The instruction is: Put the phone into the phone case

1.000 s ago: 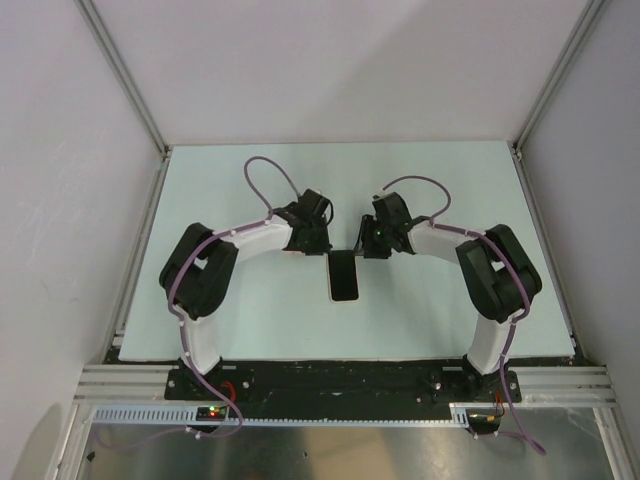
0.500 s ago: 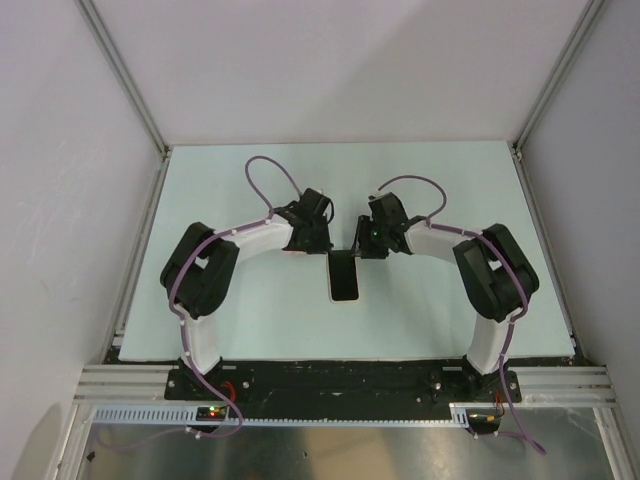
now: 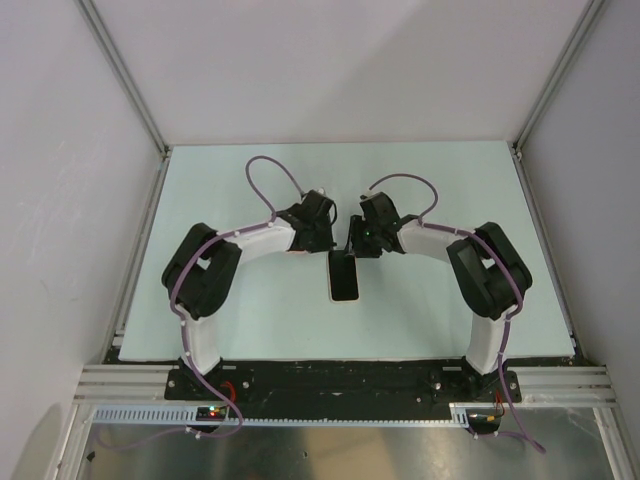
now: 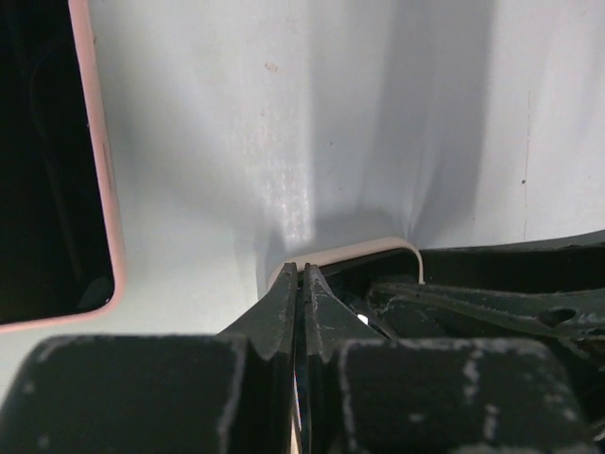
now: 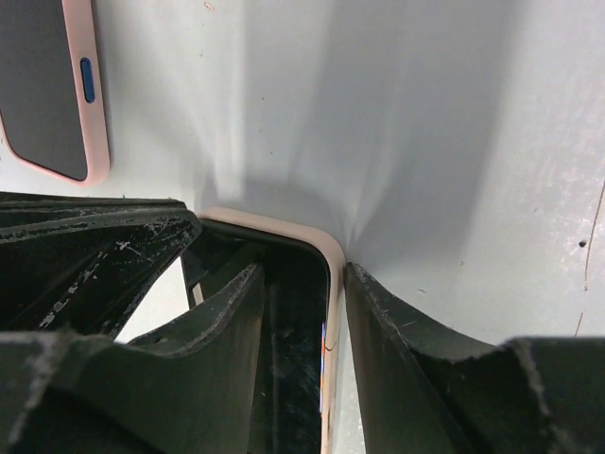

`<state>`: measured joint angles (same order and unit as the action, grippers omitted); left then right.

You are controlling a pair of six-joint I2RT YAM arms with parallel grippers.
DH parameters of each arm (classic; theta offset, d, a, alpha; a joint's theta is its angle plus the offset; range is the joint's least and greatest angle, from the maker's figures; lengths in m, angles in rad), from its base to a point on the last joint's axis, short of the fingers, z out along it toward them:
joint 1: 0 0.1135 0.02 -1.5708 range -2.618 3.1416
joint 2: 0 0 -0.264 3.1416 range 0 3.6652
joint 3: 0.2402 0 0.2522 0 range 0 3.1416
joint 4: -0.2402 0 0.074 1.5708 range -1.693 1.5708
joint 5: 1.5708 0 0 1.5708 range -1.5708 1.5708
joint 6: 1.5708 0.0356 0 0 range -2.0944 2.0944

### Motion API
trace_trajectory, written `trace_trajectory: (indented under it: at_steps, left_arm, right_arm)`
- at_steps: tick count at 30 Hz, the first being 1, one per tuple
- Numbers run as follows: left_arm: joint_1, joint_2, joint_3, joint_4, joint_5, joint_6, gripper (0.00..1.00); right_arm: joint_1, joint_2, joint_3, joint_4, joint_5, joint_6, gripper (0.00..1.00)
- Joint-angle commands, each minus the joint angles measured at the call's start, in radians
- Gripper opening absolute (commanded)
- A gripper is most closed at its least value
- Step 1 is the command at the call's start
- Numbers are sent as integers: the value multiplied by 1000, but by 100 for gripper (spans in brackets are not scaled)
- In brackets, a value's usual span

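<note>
A phone with a glossy black screen (image 5: 295,322) sits inside the pale pink phone case (image 5: 326,248), between my two grippers at mid-table. My left gripper (image 3: 322,236) is shut, pinching a thin edge of the phone case (image 4: 352,252) at its corner. My right gripper (image 3: 357,238) is open. In the right wrist view one finger lies over the screen and the other finger (image 5: 378,312) sits just outside the pink rim. In the top view the arms leave most of this piece in view.
A second pink-rimmed dark slab (image 3: 345,279) lies flat on the pale green mat (image 3: 250,180), just left of the held piece. It shows at the left in the left wrist view (image 4: 43,161) and the right wrist view (image 5: 43,85). Walls enclose the mat.
My right gripper has moved left, closer to the left gripper. The left gripper and the slab on the mat have stayed put.
</note>
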<state>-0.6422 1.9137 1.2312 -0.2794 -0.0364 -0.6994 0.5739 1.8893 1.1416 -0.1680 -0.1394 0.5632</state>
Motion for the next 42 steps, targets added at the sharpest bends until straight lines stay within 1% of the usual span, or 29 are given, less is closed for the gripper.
trace_trajectory:
  at_steps: [1, 4, 12, 17, 20, 22, 27, 30, 33, 42]
  left_arm:
    - [-52, 73, -60, -68, 4, -15, 4]
    - [-65, 83, -66, -67, 0, -22, 1]
    - [-98, 95, -102, -67, -20, -55, 0]
    - [-89, 52, -96, -68, -40, -42, 0]
    - [-63, -2, -77, -72, -50, -25, 3]
    - [-46, -40, -66, -78, -53, -12, 7]
    - [-15, -125, -40, -108, -79, 21, 30]
    - [-3, -169, -35, -122, -89, 35, 36]
    - [0, -189, -53, -132, -76, 36, 37]
    - [-4, -145, -95, -119, -43, 38, 30]
  right_arm:
    - [16, 33, 21, -55, 40, -23, 44]
    - [26, 34, 21, -62, 50, -23, 44]
    - [42, 38, 21, -83, 70, -29, 44]
    - [47, 39, 21, -95, 80, -41, 44]
    - [47, 43, 20, -83, 62, -56, 44]
    - [50, 46, 20, -70, 41, -67, 44]
    - [73, 56, 22, -42, -11, -96, 44]
    - [91, 65, 27, -40, -27, -110, 45]
    - [98, 75, 32, -39, -49, -113, 45]
    - [129, 106, 76, -48, -92, -137, 45]
